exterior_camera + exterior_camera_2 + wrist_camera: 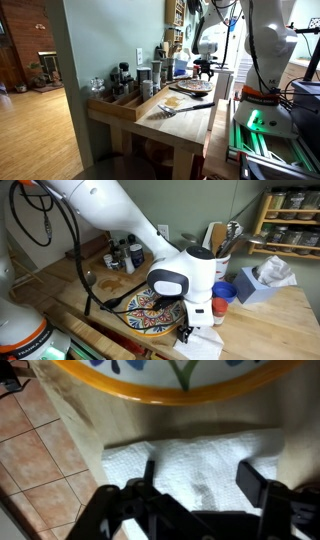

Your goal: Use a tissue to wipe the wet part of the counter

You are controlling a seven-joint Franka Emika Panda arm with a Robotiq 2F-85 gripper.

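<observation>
1. The gripper [200, 478] hangs low over the near edge of the counter [298, 405]. Its jaws are spread wide, both above the tissue [190, 448], and they have hold of nothing.
2. The tissue lies flat on the pale wood, just short of the painted plate [170, 395] and close to the counter's front edge, with tiled floor below.
3. I judge the step in hand to be pinching the tissue. I would come straight down until the tips press the paper, then close slowly so a fold bunches up between them instead of the sheet sliding away.
4. I can make out the wet patch, brownish on the wood near the spoon and spatula, so I would look at how it lies before choosing a wipe direction.
5. When wiping, I would keep light downward pressure and drag parallel to the plate's rim, never into it.
6. Farther back stands the blue tissue box [262, 282], well clear of the work.
</observation>
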